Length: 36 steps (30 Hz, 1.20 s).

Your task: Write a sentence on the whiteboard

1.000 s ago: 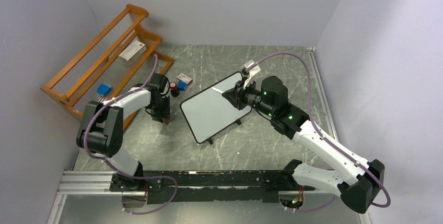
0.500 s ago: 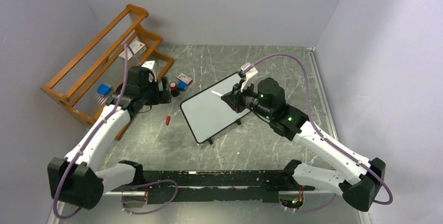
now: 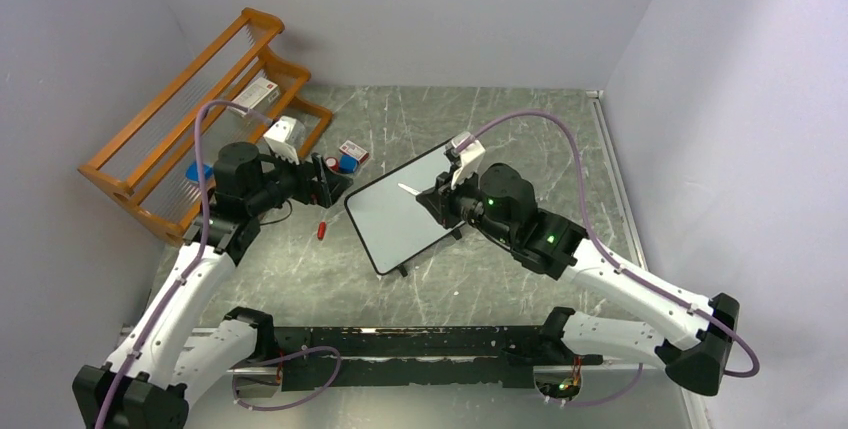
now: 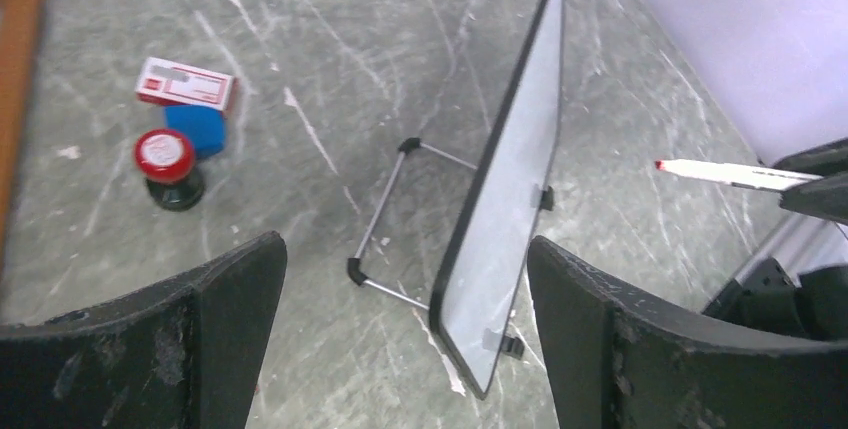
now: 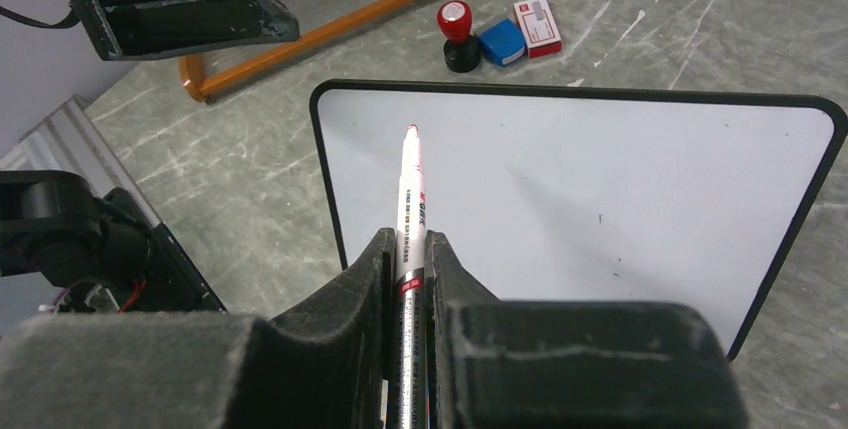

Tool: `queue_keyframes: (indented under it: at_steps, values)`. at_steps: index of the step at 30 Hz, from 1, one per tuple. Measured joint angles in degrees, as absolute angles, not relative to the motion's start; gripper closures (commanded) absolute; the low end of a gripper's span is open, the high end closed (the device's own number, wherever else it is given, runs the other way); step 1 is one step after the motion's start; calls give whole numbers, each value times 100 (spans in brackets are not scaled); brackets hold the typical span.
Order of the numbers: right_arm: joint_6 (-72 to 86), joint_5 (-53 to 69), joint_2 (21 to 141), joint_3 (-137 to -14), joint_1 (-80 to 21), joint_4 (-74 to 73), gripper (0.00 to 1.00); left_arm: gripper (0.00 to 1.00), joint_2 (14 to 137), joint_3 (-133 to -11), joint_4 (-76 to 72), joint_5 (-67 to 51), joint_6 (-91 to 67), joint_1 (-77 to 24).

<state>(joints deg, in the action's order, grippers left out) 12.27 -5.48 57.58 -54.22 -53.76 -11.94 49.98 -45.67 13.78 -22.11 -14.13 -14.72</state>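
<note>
Presently catalogued, item by item.

Board (image 3: 400,214): stood on its long edge at the middle of the counter (image 3: 480,269), leaned back on a wire stand (image 4: 378,209), and placed between the two end effectors. Its face is shown plain white in the right wrist view.

Right end effector (image 5: 405,249): clenched on a marker (image 5: 409,204), which is pinched between both fingers and pointed at the board's face.

Marker tip: red and uncapped. It is held short of the face, and a gap is seen between them in the left wrist view.

Left end effector (image 4: 402,244): released, with jaws spread wide. It is raised above the counter and aimed at the board's edge and back.

Red piece (image 3: 321,230): small, laid on the counter just left of the board in the top view.

Stamp (image 4: 165,154), blue block (image 4: 200,129) and red-and-white box (image 4: 187,84): grouped close together beyond the board, near the rack (image 3: 262,20).

Rack: wooden, set along the left wall.
</note>
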Motion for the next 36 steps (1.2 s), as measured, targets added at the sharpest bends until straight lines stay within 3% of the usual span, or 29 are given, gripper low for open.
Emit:
queue_keyframes:
  at_steps: [18,29,36]
  values:
    - [1247,-1160,5782,-5371,-6031,-1229,100,29,5944,-4115,832,-4082,-1632,-1334]
    - [1243,-1151,5867,-5319,-6167,-1153,100,58,6340,-4086,666,-4698,-1625,-1184]
    - [1243,-1168,6029,-5227,-6296,-1063,100,70,6466,-4086,670,-4893,-1531,-1087]
